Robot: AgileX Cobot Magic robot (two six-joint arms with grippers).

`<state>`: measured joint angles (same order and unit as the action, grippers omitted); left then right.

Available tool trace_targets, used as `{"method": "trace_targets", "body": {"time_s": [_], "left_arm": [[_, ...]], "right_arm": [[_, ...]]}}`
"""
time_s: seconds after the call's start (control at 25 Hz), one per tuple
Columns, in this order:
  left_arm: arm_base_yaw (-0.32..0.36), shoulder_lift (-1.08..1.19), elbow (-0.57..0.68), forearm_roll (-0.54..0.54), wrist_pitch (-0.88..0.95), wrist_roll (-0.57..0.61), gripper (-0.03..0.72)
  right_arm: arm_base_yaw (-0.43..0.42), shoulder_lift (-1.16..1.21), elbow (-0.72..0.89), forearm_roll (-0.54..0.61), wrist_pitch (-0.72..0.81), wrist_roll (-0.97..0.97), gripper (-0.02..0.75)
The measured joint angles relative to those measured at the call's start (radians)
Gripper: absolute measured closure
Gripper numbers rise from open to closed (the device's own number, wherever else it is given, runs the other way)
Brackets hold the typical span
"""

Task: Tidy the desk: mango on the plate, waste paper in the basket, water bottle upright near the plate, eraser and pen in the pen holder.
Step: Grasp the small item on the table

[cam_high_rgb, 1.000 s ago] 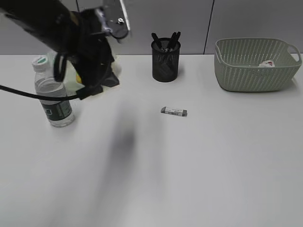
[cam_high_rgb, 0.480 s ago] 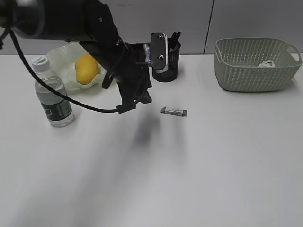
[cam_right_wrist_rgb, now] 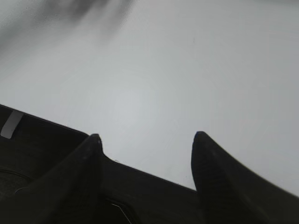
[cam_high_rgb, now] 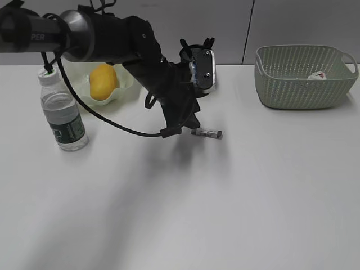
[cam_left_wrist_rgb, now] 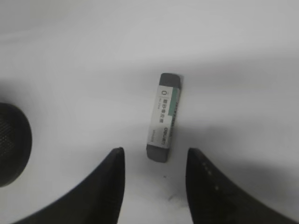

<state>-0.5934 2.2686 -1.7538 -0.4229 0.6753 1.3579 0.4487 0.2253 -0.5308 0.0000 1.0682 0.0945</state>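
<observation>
A grey panelled wall stands behind the white desk [cam_high_rgb: 270,197], whose whole near half lies bare, with open room on every side of the eraser [cam_high_rgb: 206,133]. In the left wrist view the eraser [cam_left_wrist_rgb: 163,116] shows a white sleeve with a green stripe and small dark print too blurred to read; its grey ends stick out. White lettering on the left arm ends in "PER". The left pincer [cam_left_wrist_rgb: 155,184] hangs just above the desk with its jaws partly apart and nothing between them; the near end of the eraser lies just ahead of the gap. The right pincer [cam_right_wrist_rgb: 145,154] is parted over bare desk, holding nothing. The bottle [cam_high_rgb: 62,115] with a dark green label stands upright near the left edge, close to the pale green plate [cam_high_rgb: 126,84], which carries the mango [cam_high_rgb: 103,82]. The black mesh pen holder [cam_high_rgb: 198,62], half hidden by the arm, has dark pens in it. The green basket [cam_high_rgb: 304,79] at the far right holds the crumpled paper [cam_high_rgb: 316,75].
</observation>
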Motion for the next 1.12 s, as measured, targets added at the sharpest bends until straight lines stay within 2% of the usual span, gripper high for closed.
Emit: {"method": "trace_targets", "body": {"time_s": [0.32, 0.56, 0.72, 0.88, 0.96, 1.12], "left_arm": [[-0.001, 0.044, -0.009, -0.02, -0.009, 0.042, 0.369], [-0.001, 0.044, -0.01, -0.05, -0.043, 0.067, 0.413], [-0.001, 0.044, -0.01, -0.076, -0.048, 0.08, 0.417], [-0.001, 0.044, -0.01, -0.083, -0.126, 0.099, 0.419], [-0.001, 0.044, -0.011, -0.1, -0.164, 0.102, 0.419], [-0.002, 0.044, -0.011, -0.209, -0.167, 0.104, 0.419]], "right_arm": [[0.0, 0.0, 0.0, 0.0, 0.001, 0.001, 0.264], [0.0, 0.0, 0.0, 0.0, 0.001, 0.005, 0.264], [0.0, 0.0, 0.0, 0.0, 0.0, 0.007, 0.265], [0.0, 0.0, 0.0, 0.0, 0.0, 0.009, 0.266], [0.0, 0.0, 0.0, 0.0, 0.0, 0.009, 0.268], [0.0, 0.0, 0.001, 0.0, -0.001, 0.014, 0.27]]}}
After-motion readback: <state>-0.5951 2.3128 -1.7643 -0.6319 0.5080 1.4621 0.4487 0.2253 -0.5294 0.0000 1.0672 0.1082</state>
